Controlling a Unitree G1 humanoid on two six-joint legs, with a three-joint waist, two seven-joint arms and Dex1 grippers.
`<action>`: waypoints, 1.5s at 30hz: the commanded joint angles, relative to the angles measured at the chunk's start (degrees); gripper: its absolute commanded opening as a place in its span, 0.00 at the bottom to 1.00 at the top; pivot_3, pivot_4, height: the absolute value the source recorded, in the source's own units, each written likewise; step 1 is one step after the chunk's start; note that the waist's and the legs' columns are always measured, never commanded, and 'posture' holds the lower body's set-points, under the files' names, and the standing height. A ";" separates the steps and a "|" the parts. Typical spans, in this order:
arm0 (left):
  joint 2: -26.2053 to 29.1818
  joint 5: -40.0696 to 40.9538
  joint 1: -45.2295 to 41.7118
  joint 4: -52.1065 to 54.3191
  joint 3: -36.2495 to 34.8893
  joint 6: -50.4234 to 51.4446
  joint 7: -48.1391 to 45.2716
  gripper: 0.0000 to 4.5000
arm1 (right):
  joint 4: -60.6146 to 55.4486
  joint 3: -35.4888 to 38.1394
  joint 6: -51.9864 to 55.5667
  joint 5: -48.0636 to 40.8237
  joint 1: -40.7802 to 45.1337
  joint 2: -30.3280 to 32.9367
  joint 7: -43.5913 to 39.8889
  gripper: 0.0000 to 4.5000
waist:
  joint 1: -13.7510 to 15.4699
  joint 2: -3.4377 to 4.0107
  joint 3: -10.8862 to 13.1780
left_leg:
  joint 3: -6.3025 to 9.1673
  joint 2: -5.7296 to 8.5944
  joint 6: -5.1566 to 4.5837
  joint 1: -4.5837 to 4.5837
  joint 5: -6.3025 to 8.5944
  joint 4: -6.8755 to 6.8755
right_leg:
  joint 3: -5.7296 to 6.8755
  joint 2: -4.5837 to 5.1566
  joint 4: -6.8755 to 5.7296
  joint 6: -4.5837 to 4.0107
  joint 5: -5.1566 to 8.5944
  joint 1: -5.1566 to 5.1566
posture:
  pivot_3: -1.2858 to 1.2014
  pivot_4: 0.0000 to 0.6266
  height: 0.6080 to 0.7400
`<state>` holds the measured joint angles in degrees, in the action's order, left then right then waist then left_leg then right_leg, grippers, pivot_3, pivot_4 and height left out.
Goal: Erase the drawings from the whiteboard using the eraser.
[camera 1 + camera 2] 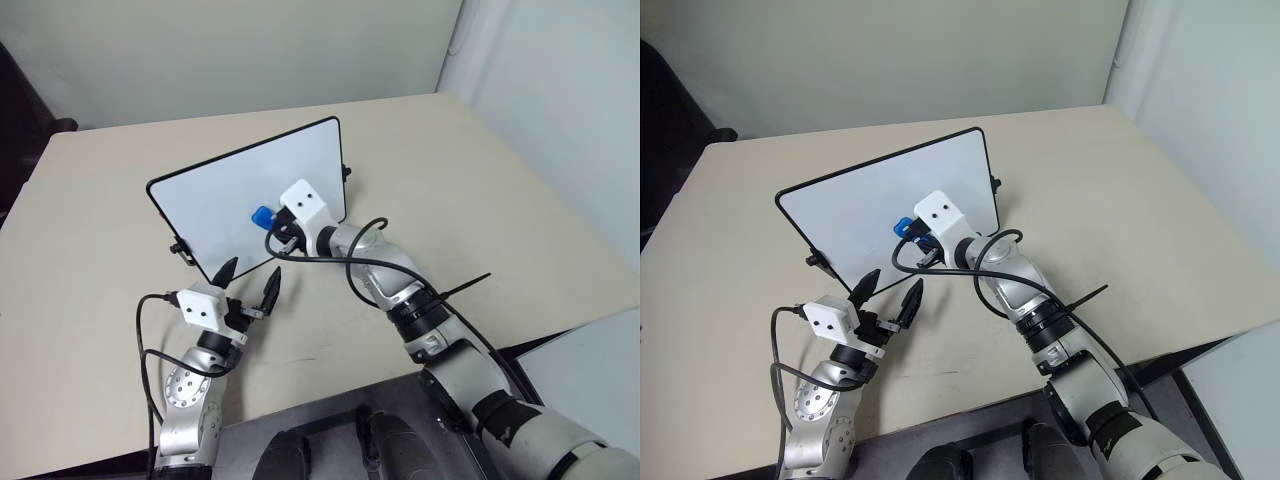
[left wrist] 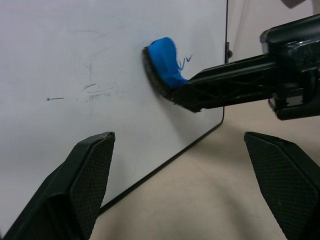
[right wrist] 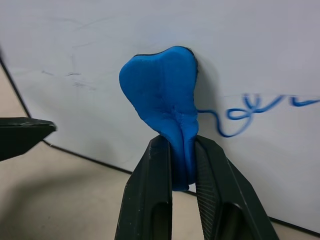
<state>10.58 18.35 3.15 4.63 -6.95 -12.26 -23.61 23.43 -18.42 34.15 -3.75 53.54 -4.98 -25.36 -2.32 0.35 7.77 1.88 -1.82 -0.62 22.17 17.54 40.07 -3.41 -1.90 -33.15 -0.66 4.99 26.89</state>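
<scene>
Left gripper: lower left of the head view, fingers spread, empty, just off the whiteboard's near edge.
Whiteboard: centre-left, propped tilted on the table.
Eraser: mid-board, pinched hard between the closed fingers of the right gripper, its dark felt face pressed on the surface.
Drawings: blue squiggle just right of the eraser in the right wrist view, partly unerased.
Advice: keep the felt flat, press evenly, sweep over the remaining loops; the free claw could steady the board.
</scene>
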 commanded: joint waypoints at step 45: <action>0.38 0.48 0.06 3.43 0.18 0.47 -0.65 1.00 | 4.12 -2.57 -4.41 4.76 2.71 -4.01 -0.65 0.08 | -0.62 -0.04 0.02 | 0.18 -0.05 0.31 0.14 -0.07 -0.03 | 0.17 -0.22 0.08 -0.13 -0.41 0.59 | 0.52 0.24 1.00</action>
<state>10.78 18.63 3.47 5.78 -6.65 -11.06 -23.92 30.02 -19.11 31.49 0.13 56.14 -7.30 -24.41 -2.94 0.31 7.79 2.07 -1.87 -0.30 22.31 17.48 40.04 -3.23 -2.11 -33.06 -0.80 4.58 27.48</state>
